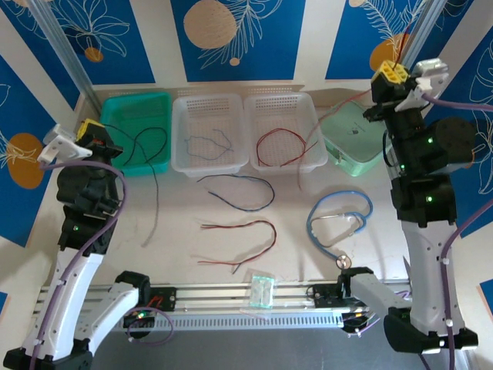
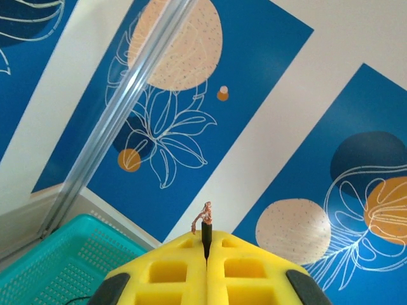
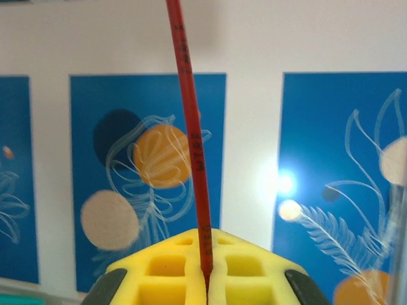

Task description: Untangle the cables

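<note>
Right wrist: red cable (image 3: 194, 146) between jaws.

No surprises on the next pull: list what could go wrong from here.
The left fingers pinch the black cable just below its bare copper tip; a tug could free it. That cable trails across the teal basket, so lifting may snag or drag it. The red cable runs long past the right fingers; it could slide.

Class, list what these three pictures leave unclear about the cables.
Left wrist view: the black cable below its bare tip is hidden inside the left gripper.
Right wrist view: the red cable runs off the top edge, far end cut off.
Top view: the dark cable on the table is too thin to tell one strand from two.
</note>
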Robot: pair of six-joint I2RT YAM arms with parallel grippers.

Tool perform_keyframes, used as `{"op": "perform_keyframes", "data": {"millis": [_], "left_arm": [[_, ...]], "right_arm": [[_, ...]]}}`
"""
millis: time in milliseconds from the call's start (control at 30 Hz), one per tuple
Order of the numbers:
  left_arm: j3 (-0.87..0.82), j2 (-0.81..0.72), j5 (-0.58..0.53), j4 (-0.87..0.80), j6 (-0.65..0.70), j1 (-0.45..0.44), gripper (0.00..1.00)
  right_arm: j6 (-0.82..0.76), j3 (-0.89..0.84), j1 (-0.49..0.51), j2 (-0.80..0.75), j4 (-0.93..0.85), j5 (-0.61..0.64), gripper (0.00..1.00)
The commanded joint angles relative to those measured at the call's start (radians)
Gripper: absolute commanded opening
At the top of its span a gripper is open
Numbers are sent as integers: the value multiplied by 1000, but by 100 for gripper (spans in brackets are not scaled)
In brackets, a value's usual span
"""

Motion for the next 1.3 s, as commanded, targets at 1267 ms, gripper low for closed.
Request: {"op": "perform_keyframes", "data": {"millis": [1267], "left_arm": [[-42, 26, 287, -99, -76, 8, 0]], "right_arm": [[107, 211, 234, 930, -158, 434, 0]]}}
